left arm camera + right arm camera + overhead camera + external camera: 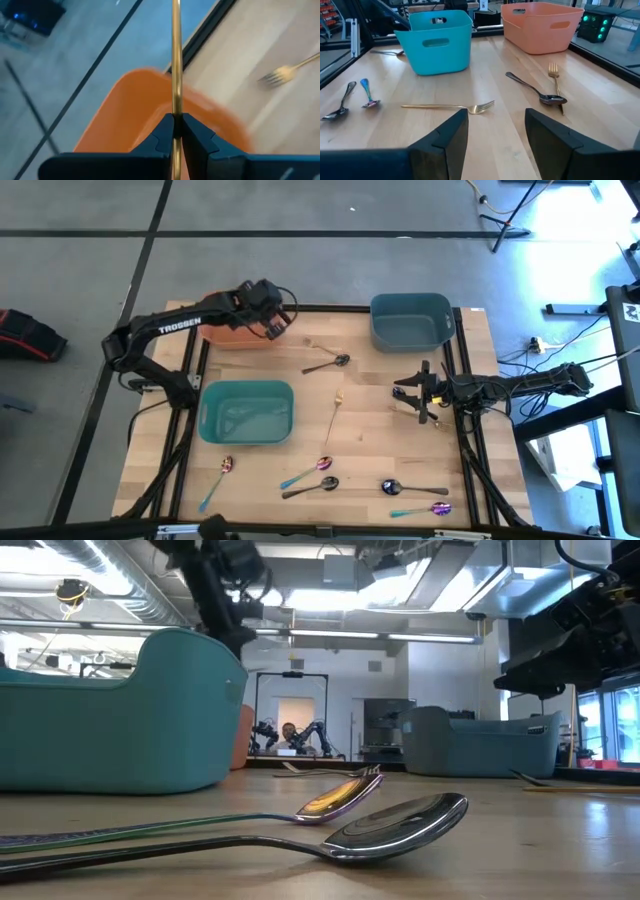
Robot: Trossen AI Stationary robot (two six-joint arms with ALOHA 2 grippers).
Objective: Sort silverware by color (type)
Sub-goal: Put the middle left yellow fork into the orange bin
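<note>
While your left gripper (281,320) hangs over the orange bin (232,332) at the table's far left, its fingers (162,134) are clamped on a thin gold handle (176,60); you cannot tell from the wrist view whether that piece is a fork or a spoon. Your right gripper (412,394) sits low over the wood at the right side, jaws partly open, nothing between them. Silverware still out on the table: a gold fork (318,346) and a black spoon (330,363) lie near each other between the orange bin and the far blue-grey bin (411,320), with the spoon's bowl close to the fork's handle in the right wrist view. A second gold fork (333,420) lies mid-table, just right of the teal bin (246,411). Along the near edge you have an iridescent spoon (217,480) at the left, another iridescent spoon (308,471) with a black spoon (312,487) just beside it near the middle, then a black spoon (410,488) and an iridescent spoon (422,509) toward the right. In the low view the middle pair fills the foreground, bowls nearly touching.
</note>
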